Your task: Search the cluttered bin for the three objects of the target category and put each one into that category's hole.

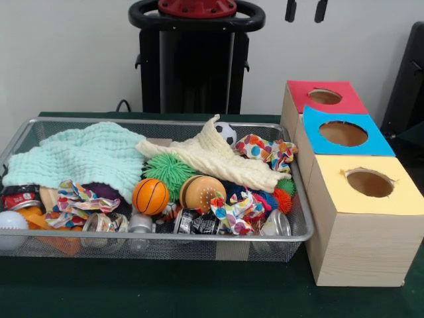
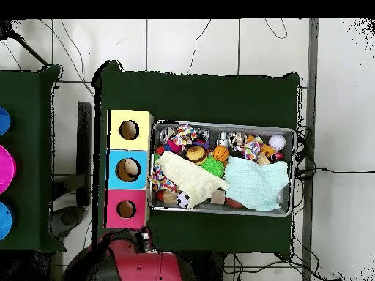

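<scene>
Wire bin (image 1: pixel 301 222) brims with balls and cloths beside three holed boxes (image 1: pixel 361 218); tool (image 1: pixel 305 10) tips hang released above the boxes.

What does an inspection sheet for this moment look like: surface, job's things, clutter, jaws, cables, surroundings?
Surface: dark green table cover, bare in front of the bin.
Job's things: wire mesh bin full of toys; beside it three boxes with holes on top, red, blue, yellow.
Clutter: mint cloth, cream cloth, basketball, green spiky ball, soccer ball, white ball, patterned fabric, metal cans.
Jaws: gripper drawn back at the top edge, tips apart, holding nothing.
Cables: several on the tiled floor.
Surroundings: white wall, second green table with coloured discs.
</scene>
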Tool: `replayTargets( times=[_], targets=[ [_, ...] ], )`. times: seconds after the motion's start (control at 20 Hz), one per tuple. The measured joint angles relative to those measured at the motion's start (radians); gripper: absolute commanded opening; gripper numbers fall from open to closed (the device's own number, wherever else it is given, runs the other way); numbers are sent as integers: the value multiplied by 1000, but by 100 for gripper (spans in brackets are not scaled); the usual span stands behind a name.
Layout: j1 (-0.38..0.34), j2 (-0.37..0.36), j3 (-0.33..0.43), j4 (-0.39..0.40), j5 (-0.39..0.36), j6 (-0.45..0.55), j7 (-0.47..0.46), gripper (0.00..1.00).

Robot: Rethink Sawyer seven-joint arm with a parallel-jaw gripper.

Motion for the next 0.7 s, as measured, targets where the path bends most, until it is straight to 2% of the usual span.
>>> replayTargets(
  times=[0.2,0.7],
  targets=[
    [-12,-2,-17,0,0,2,0,100],
    [-185,37,-17,-21,0,2,0,100]
  ],
)
